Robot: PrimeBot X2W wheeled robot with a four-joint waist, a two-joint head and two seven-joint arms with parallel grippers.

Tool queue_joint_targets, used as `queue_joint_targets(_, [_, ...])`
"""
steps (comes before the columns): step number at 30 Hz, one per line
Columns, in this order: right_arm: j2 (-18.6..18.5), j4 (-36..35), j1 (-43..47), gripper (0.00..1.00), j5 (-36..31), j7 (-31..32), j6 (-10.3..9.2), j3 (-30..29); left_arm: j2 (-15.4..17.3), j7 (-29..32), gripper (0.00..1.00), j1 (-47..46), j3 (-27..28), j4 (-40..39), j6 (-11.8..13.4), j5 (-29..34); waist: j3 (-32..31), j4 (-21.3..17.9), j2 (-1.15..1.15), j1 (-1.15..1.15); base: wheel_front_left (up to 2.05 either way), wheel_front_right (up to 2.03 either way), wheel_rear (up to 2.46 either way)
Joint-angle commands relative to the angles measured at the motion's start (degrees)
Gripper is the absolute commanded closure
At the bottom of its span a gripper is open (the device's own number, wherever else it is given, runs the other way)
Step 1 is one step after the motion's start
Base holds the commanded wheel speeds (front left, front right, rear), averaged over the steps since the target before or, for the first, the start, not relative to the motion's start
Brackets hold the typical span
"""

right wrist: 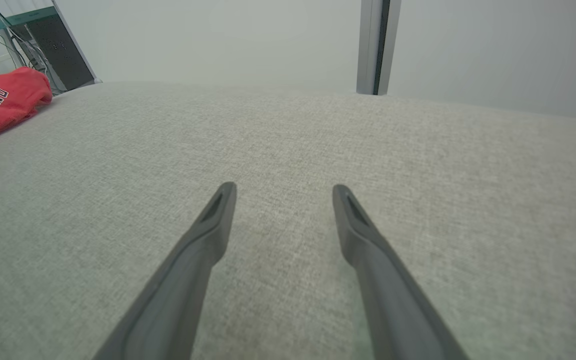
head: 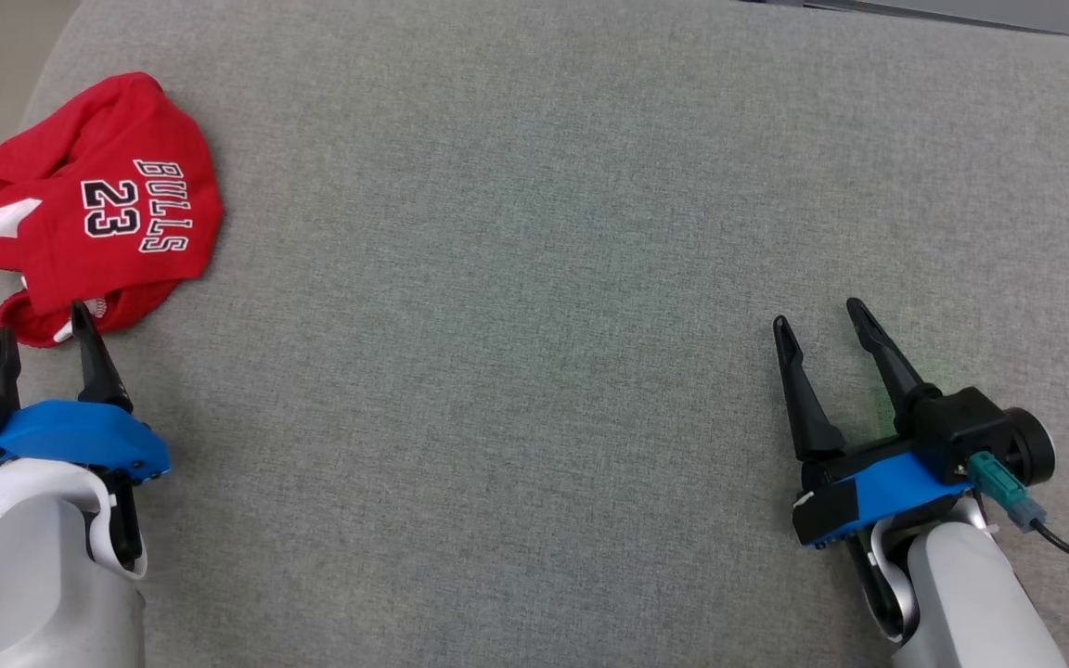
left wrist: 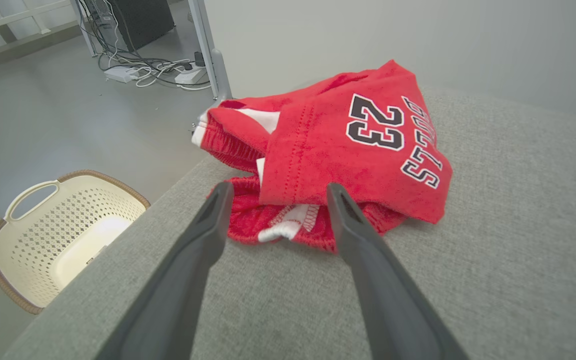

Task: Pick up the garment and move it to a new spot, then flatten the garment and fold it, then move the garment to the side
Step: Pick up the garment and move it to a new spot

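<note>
Head view: garment (head: 89, 209), a red jersey, lies crumpled at the upper left of the grey surface (head: 534, 278), near its edge. Left gripper (head: 43, 323) at lower left, jaws spread, tips at the near hem. Right gripper (head: 817, 314) at lower right, jaws spread, empty, well apart from the cloth.
Left wrist view: tips straddle the bunched lower fold; basket (left wrist: 58, 225) on the floor beyond the edge.
Right wrist view: bare surface ahead, jersey at far upper left.
Judgement: pick step. Go in low, pinch several layers, lift clear before carrying centreward.
</note>
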Motion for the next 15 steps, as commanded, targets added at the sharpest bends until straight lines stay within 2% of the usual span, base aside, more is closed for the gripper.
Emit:
queue_joint_targets(1, [-0.2, -0.1, -0.6, 0.0, -0.4, -0.2, -0.02, -0.2, 0.2, -0.1, 0.0, -0.7, 0.4, 0.4, -0.2, -0.1, 0.2, -0.1, -0.01, -0.01, 0.0, 0.0, 0.0])
queue_joint_targets(6, [-0.2, -0.4, -0.9, 0.0, -0.9, -0.2, -0.02, -0.4, 0.5, -0.1, 0.0, -3.4, 1.2, 5.6, -0.4, -0.8, 1.1, -0.8, -0.01, -0.01, 0.0, 0.0, 0.0])
queue_joint_targets(15, [-0.3, -0.5, -1.5, 0.0, -1.4, -0.1, -0.03, -0.8, -0.1, -0.1, 0.0, -5.8, 2.5, 10.4, -1.2, -1.7, 2.4, -1.5, -0.01, -0.01, 0.0, 0.0, 0.0])
